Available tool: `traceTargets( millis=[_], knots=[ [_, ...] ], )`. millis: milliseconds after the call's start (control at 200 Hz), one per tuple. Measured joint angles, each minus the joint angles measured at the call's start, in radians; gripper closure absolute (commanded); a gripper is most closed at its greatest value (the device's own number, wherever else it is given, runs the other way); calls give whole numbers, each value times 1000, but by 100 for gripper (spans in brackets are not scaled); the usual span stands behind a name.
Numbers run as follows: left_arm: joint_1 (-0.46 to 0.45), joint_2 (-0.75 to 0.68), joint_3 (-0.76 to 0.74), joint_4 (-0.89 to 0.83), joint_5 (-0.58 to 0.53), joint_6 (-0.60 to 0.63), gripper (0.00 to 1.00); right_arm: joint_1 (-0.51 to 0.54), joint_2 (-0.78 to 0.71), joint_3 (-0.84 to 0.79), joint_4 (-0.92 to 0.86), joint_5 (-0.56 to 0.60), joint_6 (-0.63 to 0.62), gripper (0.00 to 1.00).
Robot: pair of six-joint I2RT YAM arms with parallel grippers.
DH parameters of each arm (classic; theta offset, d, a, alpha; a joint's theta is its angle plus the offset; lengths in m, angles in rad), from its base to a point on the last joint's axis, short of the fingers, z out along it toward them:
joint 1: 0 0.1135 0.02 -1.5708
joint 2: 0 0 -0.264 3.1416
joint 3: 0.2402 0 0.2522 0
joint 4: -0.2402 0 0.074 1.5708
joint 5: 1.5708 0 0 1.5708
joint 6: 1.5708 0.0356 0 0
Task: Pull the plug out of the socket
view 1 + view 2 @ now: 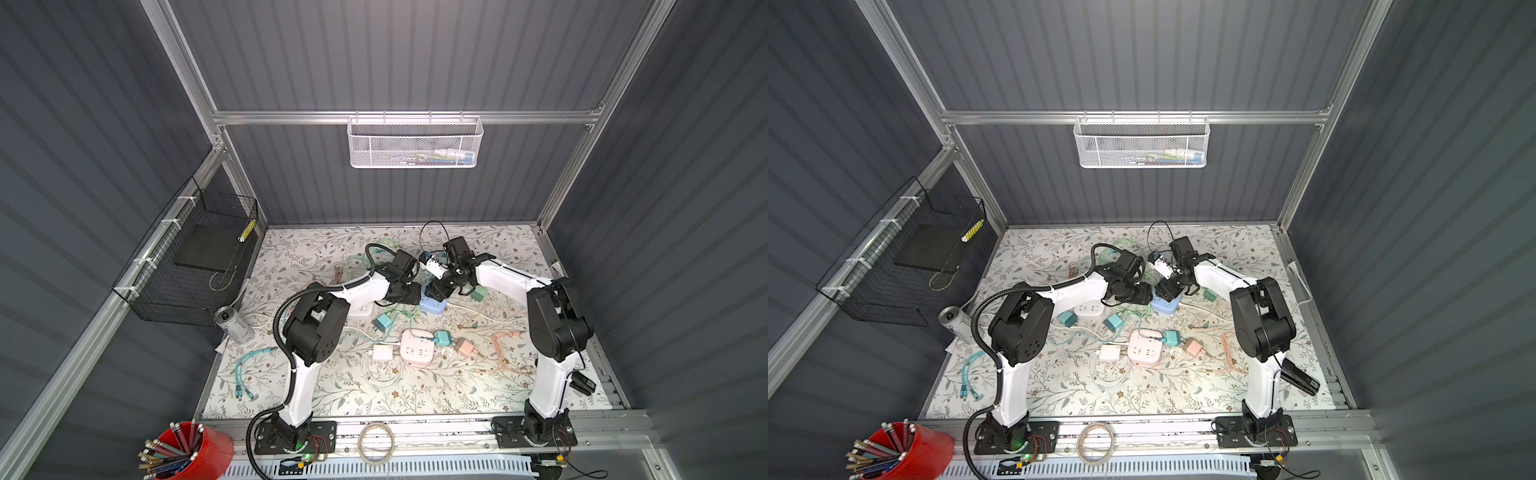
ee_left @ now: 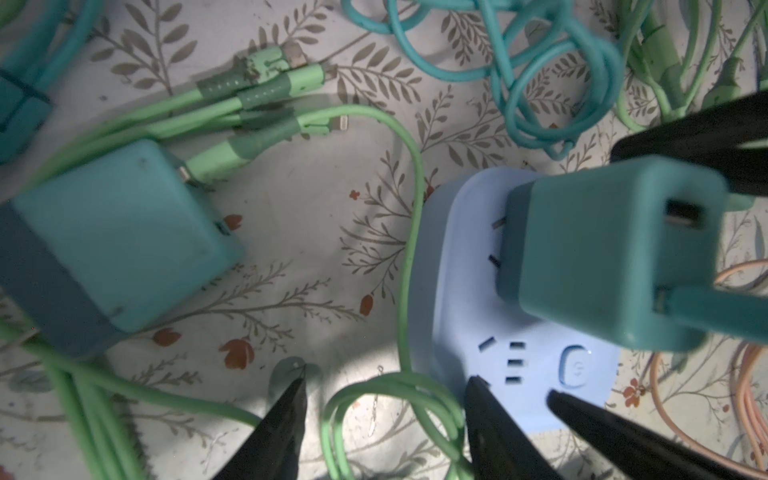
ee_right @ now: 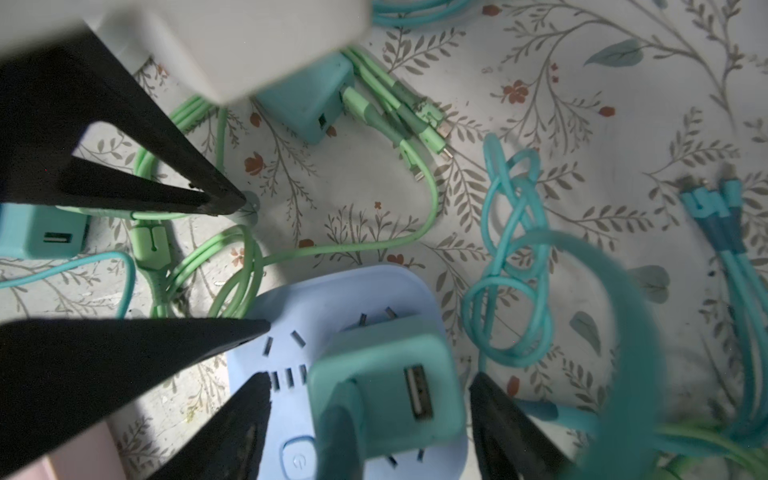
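Item 1: blue socket (image 1: 432, 308) lies mid-surface (image 1: 415, 399), toward the rear, just behind pink socket (image 1: 417, 348).

Item 2: teal plug (image 3: 386, 399) stands on blue socket's top face, upright, w/ no prongs showing. It is fully seated and not clear of the socket. Teal cable (image 2: 715, 316) leaves one of its ports; 2nd port is vacant.

Item 3: left end effector (image 2: 388, 378) is released, jaws spread. One fingertip (image 2: 486, 399) is at socket's edge; the other is down on the surface beside green cable (image 2: 409, 232).

Item 4: right end effector (image 3: 368, 376) has one jaw on each side of teal plug. Gap shows on one side in right wrist view, so it is not clamped.

Item 5: spare teal charger (image 2: 124, 232) lies nearby, apart from socket.
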Motion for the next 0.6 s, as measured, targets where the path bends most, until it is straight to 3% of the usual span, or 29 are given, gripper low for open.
traceTargets(
  millis=[600],
  knots=[
    [0,6,0,15,18,0,40,7,82,107,-78,31,-50,42]
  ],
)
